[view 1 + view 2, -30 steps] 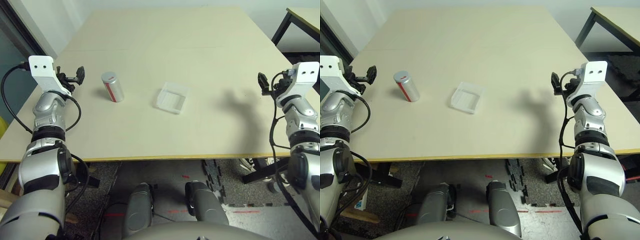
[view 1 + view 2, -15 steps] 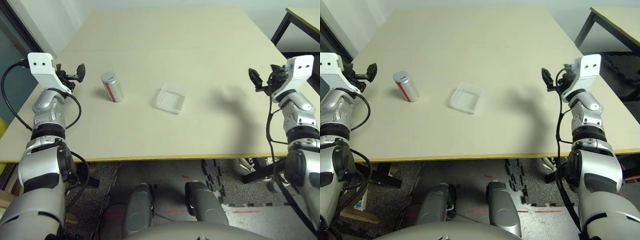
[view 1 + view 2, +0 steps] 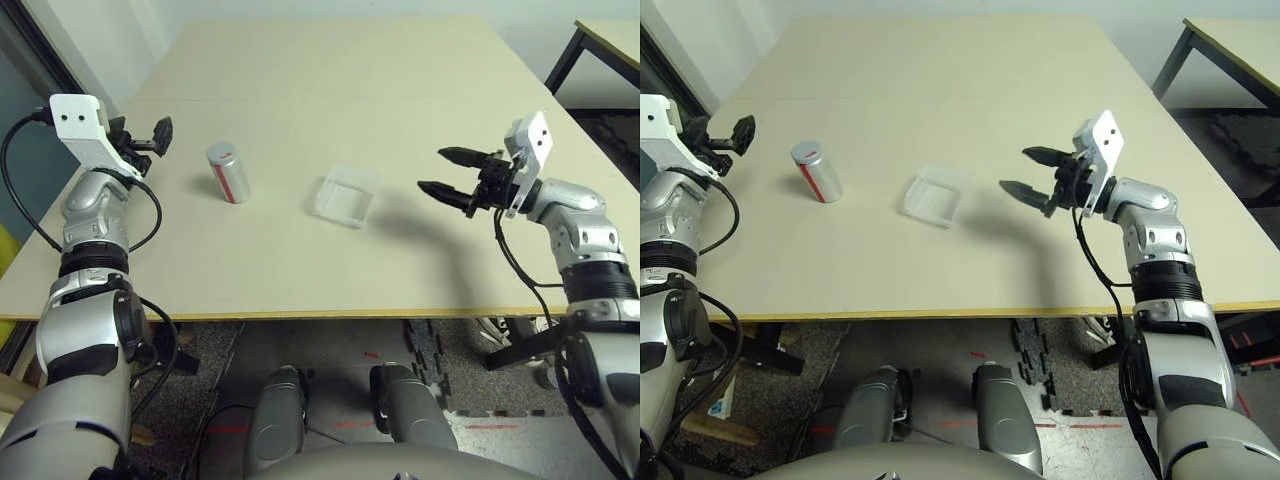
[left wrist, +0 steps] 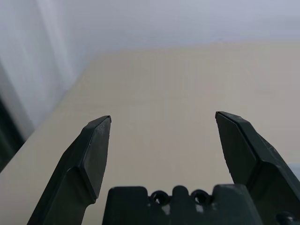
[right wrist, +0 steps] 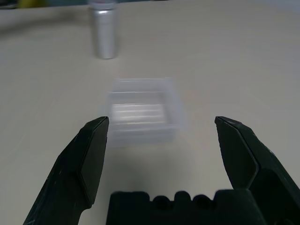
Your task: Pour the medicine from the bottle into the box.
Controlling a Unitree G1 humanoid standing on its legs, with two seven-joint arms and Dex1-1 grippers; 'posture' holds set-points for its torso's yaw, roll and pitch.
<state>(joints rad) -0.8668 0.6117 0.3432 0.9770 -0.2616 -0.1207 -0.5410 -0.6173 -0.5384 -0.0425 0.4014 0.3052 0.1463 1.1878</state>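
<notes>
At the left edge of the table (image 3: 300,60) the left gripper (image 3: 150,138) hangs much where it was a second ago, lifted only slightly; its forearm rises from the near corner and its fingers, spread wide and empty, point roughly level toward the far side, with bare tabletop ahead of them in the left wrist view. Just to its right stands the bottle (image 3: 227,172), upright and untouched, its red stripe facing the robot; whether a cap sits on it, or any medicine inside, I cannot tell. Further right, near the middle of the table, the box (image 3: 345,196) lies flat and looks empty. The real change is on the right: the right gripper (image 3: 451,172), which a second ago stood at the table's right edge pointing toward the far side, has swung in over the table and turned to point leftward, about level, straight at the box. Its fingers are released and wide apart, holding nothing; in the right wrist view the box sits between them but well ahead, the bottle beyond it. This reads as the opening approach: perhaps the right arm is heading to steady the box, while the bottle waits for the left.
</notes>
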